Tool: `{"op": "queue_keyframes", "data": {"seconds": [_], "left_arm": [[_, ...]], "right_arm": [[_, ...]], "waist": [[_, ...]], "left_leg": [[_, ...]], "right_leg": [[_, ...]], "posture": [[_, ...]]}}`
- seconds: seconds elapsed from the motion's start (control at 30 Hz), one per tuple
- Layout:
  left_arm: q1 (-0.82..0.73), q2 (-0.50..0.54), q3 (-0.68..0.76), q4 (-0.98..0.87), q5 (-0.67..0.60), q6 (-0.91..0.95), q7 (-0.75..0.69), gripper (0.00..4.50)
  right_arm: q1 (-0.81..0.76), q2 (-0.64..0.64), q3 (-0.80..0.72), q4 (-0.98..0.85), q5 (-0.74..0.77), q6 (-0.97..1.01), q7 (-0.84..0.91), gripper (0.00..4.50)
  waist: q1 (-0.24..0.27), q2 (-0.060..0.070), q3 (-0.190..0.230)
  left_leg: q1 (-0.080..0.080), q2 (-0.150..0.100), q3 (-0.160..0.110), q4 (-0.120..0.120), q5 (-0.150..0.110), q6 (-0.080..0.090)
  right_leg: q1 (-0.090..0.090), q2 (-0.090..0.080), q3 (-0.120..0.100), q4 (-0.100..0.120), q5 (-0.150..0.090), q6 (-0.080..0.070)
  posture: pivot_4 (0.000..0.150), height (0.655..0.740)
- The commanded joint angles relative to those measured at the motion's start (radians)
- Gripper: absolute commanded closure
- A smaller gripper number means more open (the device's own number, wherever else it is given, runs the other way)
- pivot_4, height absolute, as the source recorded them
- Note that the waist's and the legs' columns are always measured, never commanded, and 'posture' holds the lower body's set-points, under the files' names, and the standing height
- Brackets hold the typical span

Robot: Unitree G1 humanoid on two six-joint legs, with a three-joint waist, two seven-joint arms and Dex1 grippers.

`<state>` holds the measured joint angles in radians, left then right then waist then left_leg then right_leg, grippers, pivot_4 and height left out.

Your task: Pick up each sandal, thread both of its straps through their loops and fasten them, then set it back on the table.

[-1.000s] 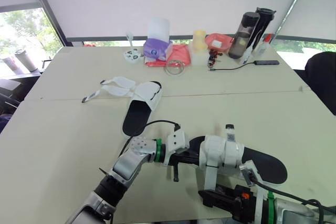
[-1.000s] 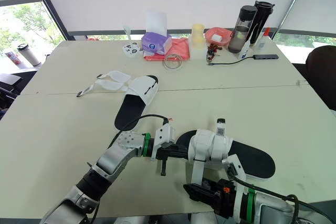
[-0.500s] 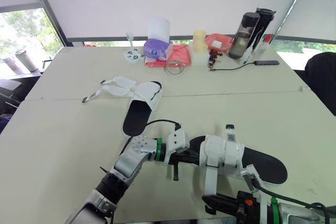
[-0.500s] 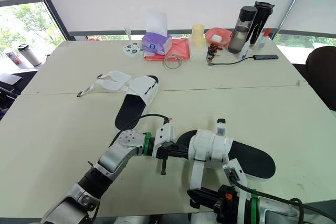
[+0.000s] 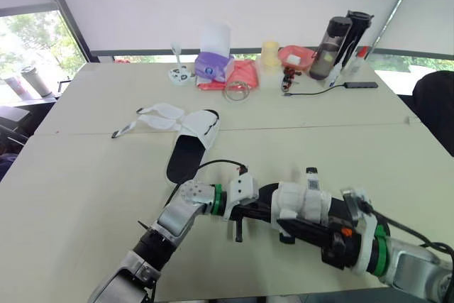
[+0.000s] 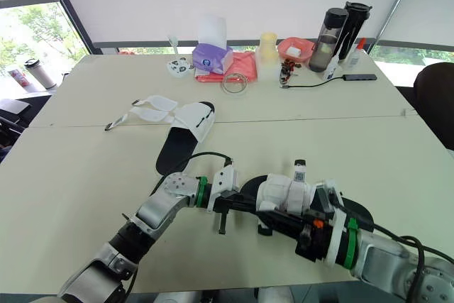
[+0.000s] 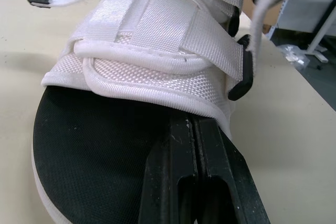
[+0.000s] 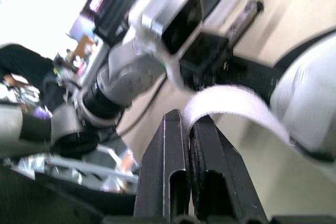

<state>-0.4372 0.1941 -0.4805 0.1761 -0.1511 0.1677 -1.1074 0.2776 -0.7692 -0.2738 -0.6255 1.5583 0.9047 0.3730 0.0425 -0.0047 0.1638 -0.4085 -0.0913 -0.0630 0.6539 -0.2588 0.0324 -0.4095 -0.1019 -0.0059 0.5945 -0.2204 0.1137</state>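
Where everything rests: a pale table (image 5: pixel 85 175), long and wide, with a seam running across its middle.
Near sandal (image 5: pixel 301 200): white upper on a black sole, lying at the near side of the table between the two arms, heel towards the robot's right.
Far sandal (image 5: pixel 190 150): same make, further back and to the left, well apart from the first; its two white straps (image 5: pixel 159 115) are undone and lie spread out on the table to its left.
Clutter at the far edge: a purple tissue box (image 5: pixel 211 65) just beside a pink cloth (image 5: pixel 241 74), and two dark bottles (image 5: pixel 333 37) to the right of them.
Left gripper (image 7: pixel 191 124): reaches in from the left to the toe end of the near sandal. Its black fingers are pressed together at the edge where the white upper meets the sole, with nothing seen between them, so it only rests against the shoe.
Right gripper (image 8: pixel 184 121): comes in from the right, low along the near side of the same shoe. Its fingers are closed tight, pinching a white strap (image 8: pixel 231 103) between them.
Strap: curves from the pinch back to the near sandal's upper.
Black loop (image 7: pixel 240 72): sits at the side of the upper, beside a strap that already lies flat across it.
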Motion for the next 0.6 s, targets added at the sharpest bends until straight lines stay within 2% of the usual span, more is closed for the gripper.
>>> {"op": "queue_keyframes", "data": {"seconds": [0.03,0.2,0.33,0.43,0.6], "left_arm": [[0.006,0.004,-0.027,0.034,0.036,0.008,0.009,4.50],[0.004,0.002,-0.025,0.038,0.038,0.005,0.020,4.50],[0.003,0.004,-0.023,0.038,0.037,0.005,0.024,4.50],[0.003,0.005,-0.022,0.040,0.038,0.003,0.025,4.50],[0.000,0.007,-0.019,0.054,0.041,-0.008,0.024,4.50]], "right_arm": [[-0.067,0.020,-0.008,0.008,0.108,-0.045,-0.056,4.40],[-0.118,0.063,0.019,0.071,0.217,-0.061,-0.169,4.40],[-0.112,0.073,0.034,0.091,0.228,-0.052,-0.206,4.40],[-0.107,0.076,0.041,0.092,0.228,-0.045,-0.206,3.58],[-0.129,0.066,0.028,0.114,0.170,-0.054,-0.215,1.04]], "waist": [[-0.001,0.000,0.000],[-0.004,0.001,0.000],[-0.004,0.000,0.000],[-0.004,0.001,0.000],[-0.004,0.001,0.000]], "left_leg": [[0.000,0.000,0.000,0.000,0.000,0.000],[0.000,0.001,0.000,-0.001,0.000,0.000],[0.000,0.000,0.000,-0.001,0.000,0.000],[0.000,0.001,0.000,-0.001,0.000,0.000],[0.000,0.001,0.000,-0.001,0.000,0.000]], "right_leg": [[0.000,0.000,0.000,0.000,0.000,0.000],[-0.002,0.001,0.000,0.001,0.000,0.000],[-0.001,0.000,0.000,0.001,0.000,0.000],[-0.001,0.001,0.000,0.001,0.000,0.000],[-0.001,0.001,0.000,0.001,0.000,0.000]], "posture": [[0.150,0.7400],[0.150,0.7400],[0.150,0.7400],[0.150,0.7400],[0.150,0.7400]]}}
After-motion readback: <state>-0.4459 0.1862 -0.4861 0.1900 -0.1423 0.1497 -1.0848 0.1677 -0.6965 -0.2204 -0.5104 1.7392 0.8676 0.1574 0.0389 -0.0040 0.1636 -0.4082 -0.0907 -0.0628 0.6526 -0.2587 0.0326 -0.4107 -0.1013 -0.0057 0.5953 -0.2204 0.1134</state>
